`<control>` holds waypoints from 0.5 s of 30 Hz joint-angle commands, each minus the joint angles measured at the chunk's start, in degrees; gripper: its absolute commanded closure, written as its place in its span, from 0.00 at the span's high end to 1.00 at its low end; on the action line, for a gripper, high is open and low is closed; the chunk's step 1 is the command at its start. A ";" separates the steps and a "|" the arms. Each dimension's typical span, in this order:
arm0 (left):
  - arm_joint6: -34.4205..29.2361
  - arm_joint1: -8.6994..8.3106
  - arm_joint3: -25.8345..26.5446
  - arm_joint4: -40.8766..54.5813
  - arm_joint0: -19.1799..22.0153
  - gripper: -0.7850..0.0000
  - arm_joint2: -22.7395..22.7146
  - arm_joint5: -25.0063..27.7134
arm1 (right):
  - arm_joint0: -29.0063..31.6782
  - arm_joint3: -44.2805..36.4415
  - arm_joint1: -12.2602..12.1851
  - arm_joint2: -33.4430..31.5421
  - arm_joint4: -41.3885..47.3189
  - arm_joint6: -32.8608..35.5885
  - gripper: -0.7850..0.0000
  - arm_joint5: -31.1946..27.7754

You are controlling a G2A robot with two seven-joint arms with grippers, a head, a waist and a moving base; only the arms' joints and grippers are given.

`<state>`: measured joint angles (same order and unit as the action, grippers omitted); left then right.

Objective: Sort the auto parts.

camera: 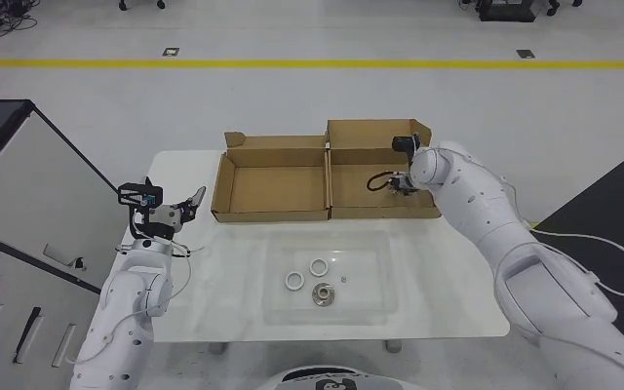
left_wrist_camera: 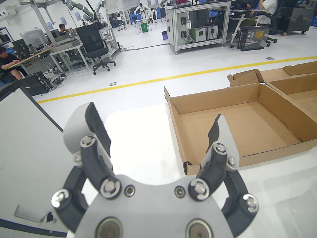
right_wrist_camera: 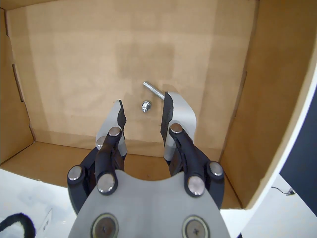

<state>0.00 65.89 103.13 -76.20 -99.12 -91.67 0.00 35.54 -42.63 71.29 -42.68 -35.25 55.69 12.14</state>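
Now the right gripper (right_wrist_camera: 143,103) hangs over the right box (right_wrist_camera: 74,50), jaws apart and empty; a short bolt (right_wrist_camera: 146,105) lies directly below them, a long bolt (right_wrist_camera: 152,88) just beyond one fingertip (right_wrist_camera: 168,104). Best lift straight up, clear of the cardboard walls, before swinging toward the rings (camera: 292,281) in the tray (camera: 375,297). The left gripper (left_wrist_camera: 154,112) hovers spread, empty.

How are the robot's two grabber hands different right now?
The left gripper hangs over the white table, outside any box; the right gripper hangs over a cardboard box, just above a bolt and a small silver fastener. The left gripper's jaws are spread wide; the right gripper's jaws are open more narrowly. Both are open and hold nothing.
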 commanded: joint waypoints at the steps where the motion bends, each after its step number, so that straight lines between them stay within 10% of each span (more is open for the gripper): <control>1: 0.00 0.00 0.00 0.00 0.00 1.00 0.00 0.00 | 0.03 -1.32 -0.33 -0.87 0.00 0.03 0.76 -0.19; 2: 0.00 0.00 0.00 0.00 0.00 1.00 0.00 0.00 | 0.20 -2.60 -0.69 -1.56 -0.36 0.09 1.00 -0.31; 15: 0.00 0.00 0.00 0.00 0.00 1.00 0.00 0.00 | 11.33 -33.31 -7.65 -16.05 -5.12 8.81 1.00 0.08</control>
<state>0.00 65.89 103.13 -76.20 -99.12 -91.67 0.00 45.56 -72.25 64.13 -57.29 -40.15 63.39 12.24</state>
